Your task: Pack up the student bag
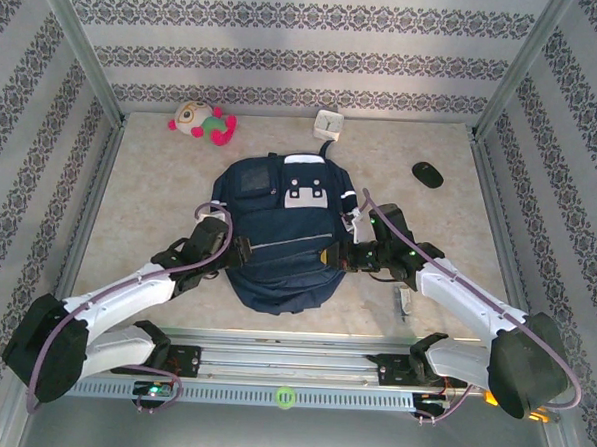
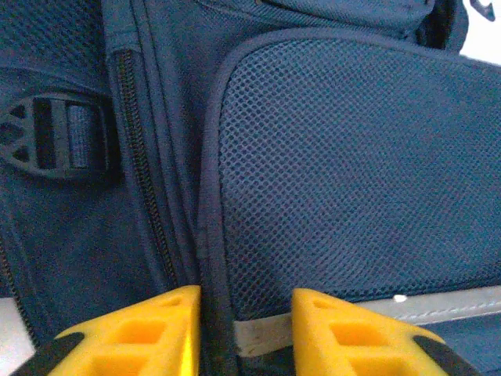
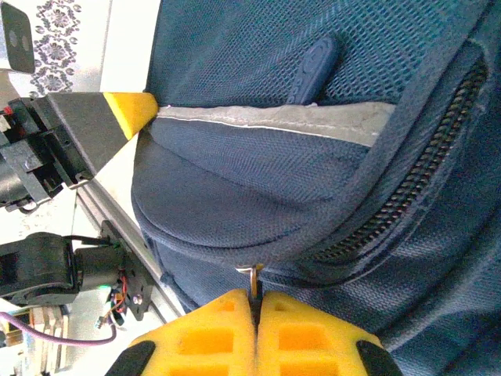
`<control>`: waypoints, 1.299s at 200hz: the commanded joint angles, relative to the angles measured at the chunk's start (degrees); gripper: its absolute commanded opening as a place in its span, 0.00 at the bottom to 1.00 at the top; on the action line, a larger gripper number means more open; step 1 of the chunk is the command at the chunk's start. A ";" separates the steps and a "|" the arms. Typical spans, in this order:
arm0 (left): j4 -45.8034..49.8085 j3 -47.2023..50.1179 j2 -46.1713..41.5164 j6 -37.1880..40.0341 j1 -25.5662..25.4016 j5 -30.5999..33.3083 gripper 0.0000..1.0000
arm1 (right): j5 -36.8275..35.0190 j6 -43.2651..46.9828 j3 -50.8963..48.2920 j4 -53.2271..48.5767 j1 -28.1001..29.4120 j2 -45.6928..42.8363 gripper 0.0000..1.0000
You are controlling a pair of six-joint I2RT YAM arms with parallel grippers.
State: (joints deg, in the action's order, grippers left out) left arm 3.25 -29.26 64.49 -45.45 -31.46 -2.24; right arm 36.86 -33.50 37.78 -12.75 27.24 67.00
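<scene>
Student bag point(image 1: 276, 272) is lying flat at mid-bench point(image 1: 149, 206) with its front pockets facing up. Its top end is pointing to the far wall and its rounded bottom toward the arm bases. You are working it from both flanks, with one arm reaching in low on each side.

Left jaws: these are sitting against the bag's left edge, about level with the lower pocket. From the left wrist, the two yellow pads point(image 2: 149, 329) are standing apart. The piped edge of the mesh pocket point(image 2: 352, 172) is running down between them, close against one pad. A grey trim stripe point(image 2: 438, 305) is crossing low in that view. You cannot tell whether the pads are actually pinching fabric. A black buckle point(image 2: 47, 137) is showing on a strap at the upper left.

Right jaws: these are pressed together on the bag's right side, clamping a small metal zip pull point(image 3: 252, 274) — it is poking out just above the closed pads. Beside it the zip point(image 3: 407, 196) is gaping, with teeth showing along a curved opening.

Around the bag you are seeing three other things:
- a plush toy point(image 1: 202, 121) at the far left
- a small white box point(image 1: 330, 123) by the far wall, near the bag's top
- a dark oval object point(image 1: 427, 174) off to the far right — well apart from the bag
</scene>
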 commanded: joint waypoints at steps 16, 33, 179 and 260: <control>-13.54 -0.27 2.20 -10.00 -4.65 -3.77 0.12 | -2.25 1.29 2.25 -0.97 0.39 -0.88 0.00; -16.34 -0.90 3.29 -12.62 -7.07 -1.27 0.06 | -3.66 0.98 3.02 -1.56 1.69 -1.28 0.00; -19.69 -6.36 7.14 -11.84 -14.77 13.22 0.00 | -11.98 -9.66 5.38 9.16 19.16 4.55 0.00; -7.34 -8.24 3.07 0.39 -7.49 10.74 0.00 | -8.55 17.80 11.85 -19.11 9.20 -8.60 0.42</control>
State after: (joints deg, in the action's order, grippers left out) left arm -5.56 -34.46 69.12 -50.30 -42.22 11.29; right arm 26.20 -30.39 46.22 -22.72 39.11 62.06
